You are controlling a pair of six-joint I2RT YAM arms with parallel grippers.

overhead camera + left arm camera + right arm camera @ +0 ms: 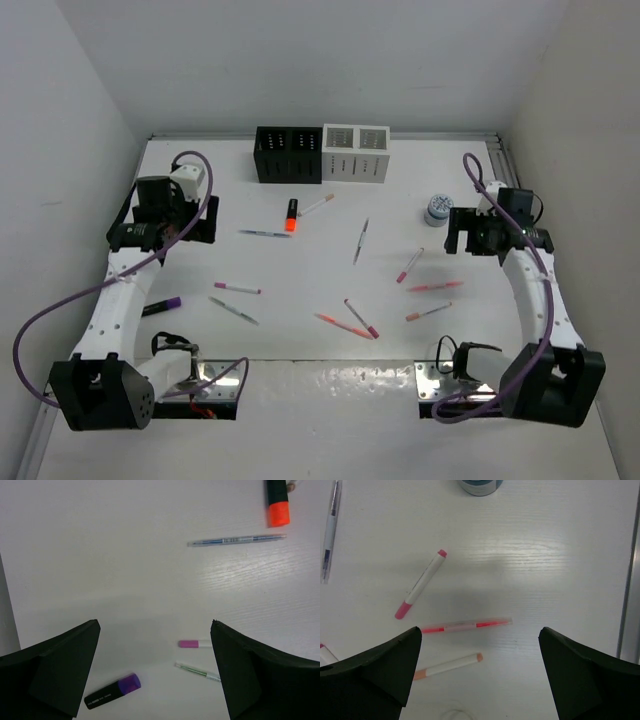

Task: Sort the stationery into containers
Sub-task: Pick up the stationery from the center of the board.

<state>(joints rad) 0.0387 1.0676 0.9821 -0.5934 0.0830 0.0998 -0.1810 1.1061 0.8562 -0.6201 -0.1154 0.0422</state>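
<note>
Two slotted containers stand side by side at the back, one black (288, 153) and one white (355, 152). Stationery lies scattered on the table: an orange-black highlighter (292, 215) (277, 502), a blue pen (265, 233) (236, 540), a purple-black highlighter (162, 305) (112, 691), a pink-capped pen (195, 643), a pink-tipped pen (420, 584), a red pen (435, 286) (466, 625), an orange-tipped pen (447, 665) and a small round jar (437, 209) (480, 486). My left gripper (195, 222) (155, 630) hovers open over bare table at the left. My right gripper (470, 235) (480, 630) hovers open beside the jar, above the red pen.
More pens lie mid-table: a grey one (360, 240), a thin green one (233, 310) and pink ones (350, 322) near the front. White walls enclose the table on three sides. A metal rail (631, 580) runs along the right edge.
</note>
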